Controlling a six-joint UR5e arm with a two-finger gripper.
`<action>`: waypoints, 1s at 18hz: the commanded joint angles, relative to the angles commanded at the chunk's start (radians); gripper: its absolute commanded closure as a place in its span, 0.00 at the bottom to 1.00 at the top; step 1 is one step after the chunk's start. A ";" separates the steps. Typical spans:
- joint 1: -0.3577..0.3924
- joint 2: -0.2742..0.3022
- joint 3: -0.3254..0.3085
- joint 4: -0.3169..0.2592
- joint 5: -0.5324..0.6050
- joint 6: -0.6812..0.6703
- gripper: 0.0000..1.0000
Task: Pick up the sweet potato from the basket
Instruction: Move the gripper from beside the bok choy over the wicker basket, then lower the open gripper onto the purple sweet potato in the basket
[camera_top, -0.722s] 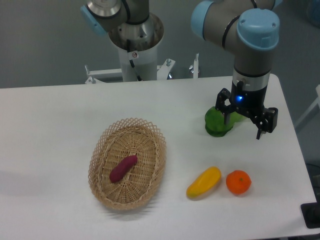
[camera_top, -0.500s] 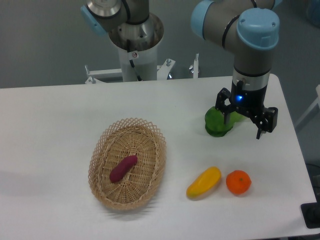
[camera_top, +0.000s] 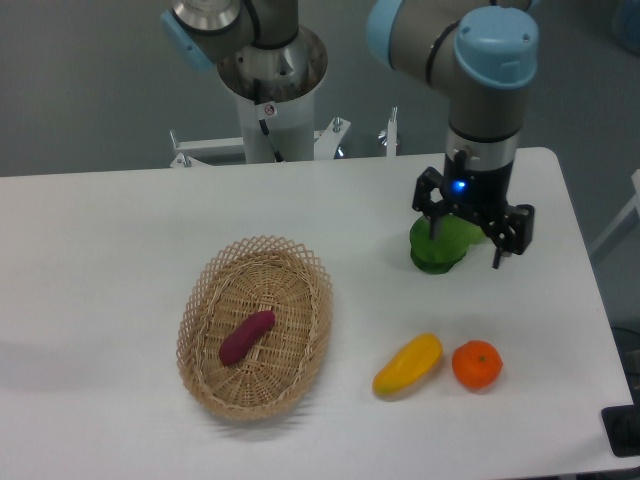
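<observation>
The reddish-purple sweet potato (camera_top: 246, 336) lies slantwise in the middle of the oval tan wicker basket (camera_top: 200, 300) on the white table. My gripper (camera_top: 466, 250) hangs far to the right of the basket, above a green vegetable, with its two fingers spread apart and nothing between them. It is open and well away from the sweet potato.
A green vegetable (camera_top: 437, 248) sits under the gripper. A yellow-orange elongated fruit (camera_top: 408, 364) and a round orange (camera_top: 476, 364) lie at the front right. The robot base (camera_top: 272, 90) stands behind the table. The table's right edge is close to the gripper.
The arm and gripper have shifted a little to the left and slightly up. The basket and produce have not moved.
</observation>
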 joint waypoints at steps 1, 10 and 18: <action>-0.015 0.005 -0.008 0.002 -0.003 -0.063 0.00; -0.259 -0.040 -0.147 0.201 0.000 -0.471 0.00; -0.431 -0.172 -0.157 0.296 0.037 -0.528 0.00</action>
